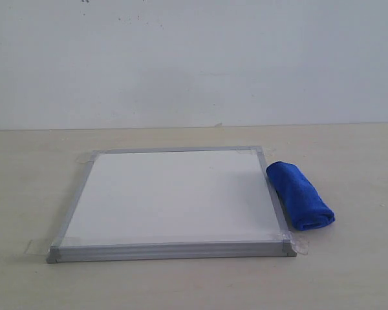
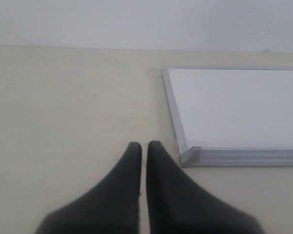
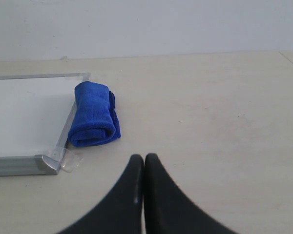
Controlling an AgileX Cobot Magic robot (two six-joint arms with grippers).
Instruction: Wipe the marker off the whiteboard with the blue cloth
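The whiteboard (image 1: pixel 171 197) lies flat on the table, white with a silver frame; no marker line shows on its surface in any view. It also shows as the whiteboard (image 2: pixel 244 107) and the whiteboard (image 3: pixel 24 112). The blue cloth (image 1: pixel 300 195), a rolled oblong, rests against the board's right edge, also seen as the cloth (image 3: pixel 93 115). My left gripper (image 2: pixel 144 145) is shut with nothing in it, off the board's near left corner. My right gripper (image 3: pixel 144 157) is shut and empty, short of the cloth. Neither gripper appears in the exterior view.
The board sits on a pale wooden table (image 1: pixel 349 271) in front of a white wall (image 1: pixel 194 58). Clear tape tabs (image 3: pixel 71 160) hold the board's corners to the table.
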